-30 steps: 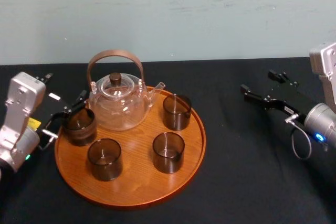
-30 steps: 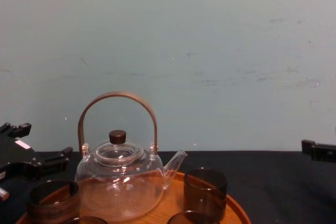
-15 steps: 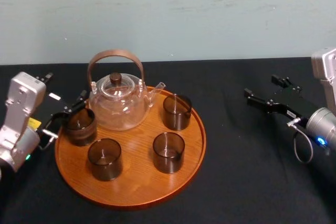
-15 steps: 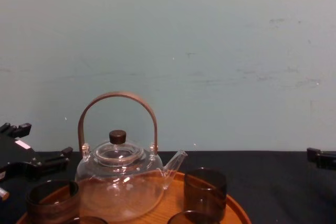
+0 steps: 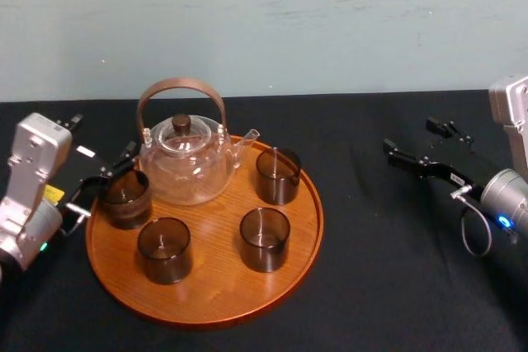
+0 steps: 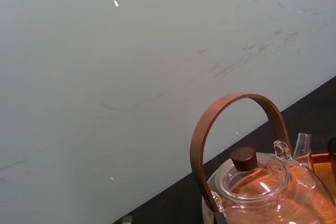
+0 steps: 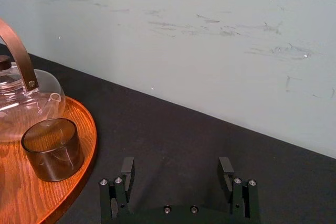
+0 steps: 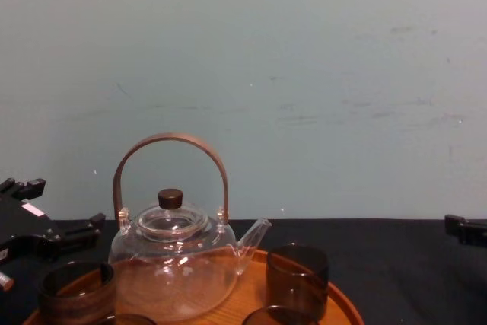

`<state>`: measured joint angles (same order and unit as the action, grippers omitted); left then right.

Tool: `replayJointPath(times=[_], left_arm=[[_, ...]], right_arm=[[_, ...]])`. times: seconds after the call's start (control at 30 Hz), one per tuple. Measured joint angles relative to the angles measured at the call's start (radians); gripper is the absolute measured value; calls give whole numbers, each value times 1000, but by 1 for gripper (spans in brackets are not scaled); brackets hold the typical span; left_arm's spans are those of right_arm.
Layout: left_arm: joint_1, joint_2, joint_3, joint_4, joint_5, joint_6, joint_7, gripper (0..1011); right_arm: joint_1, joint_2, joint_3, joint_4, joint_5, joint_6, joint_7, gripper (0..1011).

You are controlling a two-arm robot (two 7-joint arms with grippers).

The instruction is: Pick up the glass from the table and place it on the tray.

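Several dark smoky glasses stand on the round orange-brown tray (image 5: 216, 290), all upright. My left gripper (image 5: 103, 180) sits at the tray's left edge, its fingers spread wide beside the leftmost glass (image 5: 125, 199), which rests on the tray; that glass shows low in the chest view as well (image 8: 76, 291). My right gripper (image 5: 407, 134) hovers over the black table to the right of the tray, open and empty. In the right wrist view its two fingers stand apart (image 7: 176, 165), with the tray's rim (image 7: 90, 129) and the nearest glass (image 7: 51, 148) off to one side.
A glass teapot (image 5: 186, 164) with a brown arched handle stands at the back of the tray. It also stands in the lower left part of the chest view (image 8: 172, 266). Black cloth covers the table (image 5: 388, 269). A pale wall rises behind.
The right gripper has drawn back a little to the right, away from the tray, and now holds still. The left gripper and the glasses have not moved.
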<state>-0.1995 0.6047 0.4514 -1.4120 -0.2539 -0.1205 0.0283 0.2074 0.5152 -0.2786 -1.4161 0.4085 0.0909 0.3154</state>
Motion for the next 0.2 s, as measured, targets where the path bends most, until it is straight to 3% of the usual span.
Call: replayJointPath(times=[0.2], left_arm=[[0, 0, 0, 0, 0, 0, 0, 1001]], right_arm=[[1, 0, -1, -1, 1, 0, 0, 1002]])
